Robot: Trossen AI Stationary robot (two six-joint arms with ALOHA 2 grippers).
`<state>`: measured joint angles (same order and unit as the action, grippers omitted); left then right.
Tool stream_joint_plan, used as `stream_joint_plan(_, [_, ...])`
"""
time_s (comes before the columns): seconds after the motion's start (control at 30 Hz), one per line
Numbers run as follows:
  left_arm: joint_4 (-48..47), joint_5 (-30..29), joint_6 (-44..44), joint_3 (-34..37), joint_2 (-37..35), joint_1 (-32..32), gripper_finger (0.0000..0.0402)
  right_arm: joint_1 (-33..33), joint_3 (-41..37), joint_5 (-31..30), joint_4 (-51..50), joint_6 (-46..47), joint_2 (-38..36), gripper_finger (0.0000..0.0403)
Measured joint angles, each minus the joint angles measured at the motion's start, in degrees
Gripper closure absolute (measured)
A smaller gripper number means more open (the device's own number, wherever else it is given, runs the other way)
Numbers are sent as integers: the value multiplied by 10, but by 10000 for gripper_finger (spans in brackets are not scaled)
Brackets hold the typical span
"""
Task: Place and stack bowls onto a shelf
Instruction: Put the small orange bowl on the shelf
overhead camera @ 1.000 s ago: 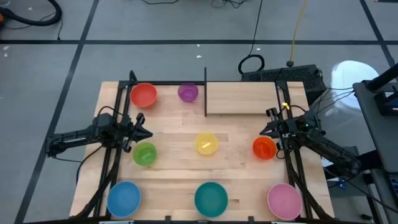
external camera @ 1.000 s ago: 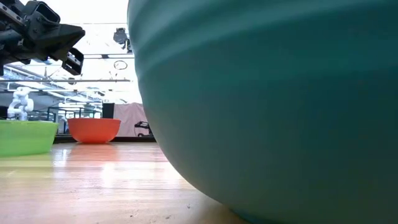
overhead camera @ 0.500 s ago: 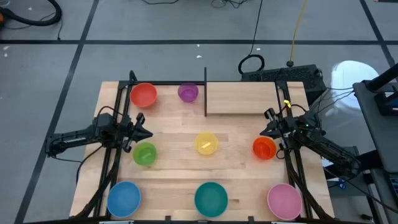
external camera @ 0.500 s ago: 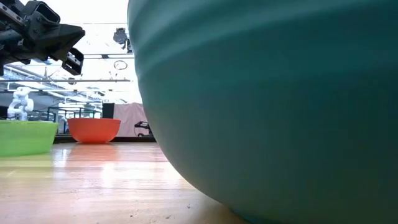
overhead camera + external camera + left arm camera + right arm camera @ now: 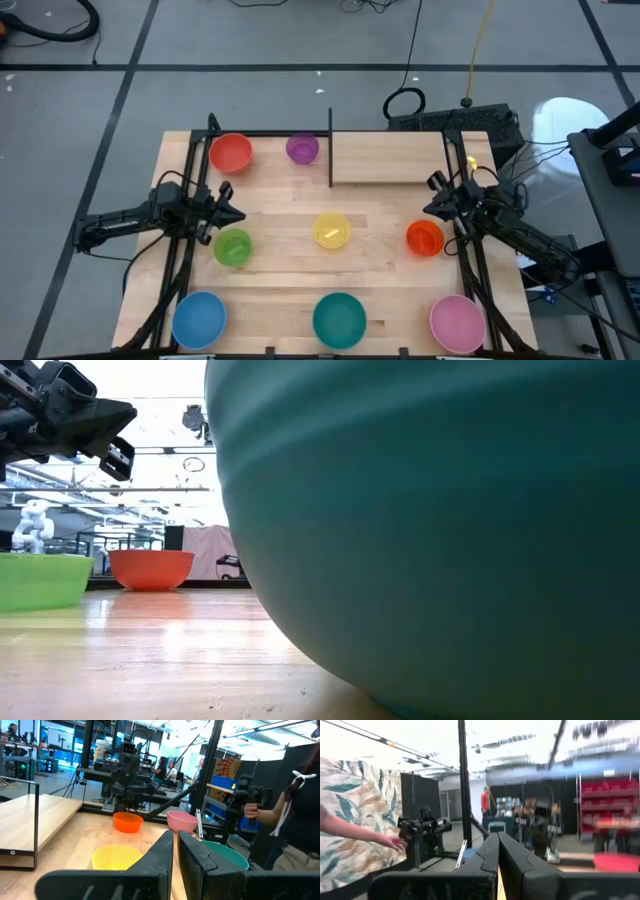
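Eight bowls stand upright on the wooden table, each on its base: red-orange, purple, yellow, green, orange, blue, teal and pink. The shelf stands bare at the far side, its black post at its left end. My left gripper hovers just beyond the green bowl, its fingers almost together and holding nothing. My right gripper hangs shut and empty above the table, just beyond the orange bowl.
Black frame rails run along both table sides under the arms. The teal bowl fills most of the low view. People stand in the room beyond the table; a hand shows in the right wrist view.
My right gripper has rolled about its own axis and tipped up slightly, staying shut near the orange bowl. No bowl has moved.
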<state>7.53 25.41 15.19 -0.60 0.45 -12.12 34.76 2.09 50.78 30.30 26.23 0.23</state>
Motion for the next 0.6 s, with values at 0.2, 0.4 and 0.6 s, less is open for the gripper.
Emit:
stream_joint_plan(0.2, [0, 0, -37, 0, 0, 0, 371, 0, 58, -62, -42, -59, 14, 403])
stream_joint_plan(0.4, [0, 0, -38, 0, 0, 0, 371, 2, 171, -127, -232, -186, 65, 403])
stream_joint_plan(0.6, [0, 0, -56, 0, 0, 0, 371, 2, 312, -208, -461, -278, 153, 403])
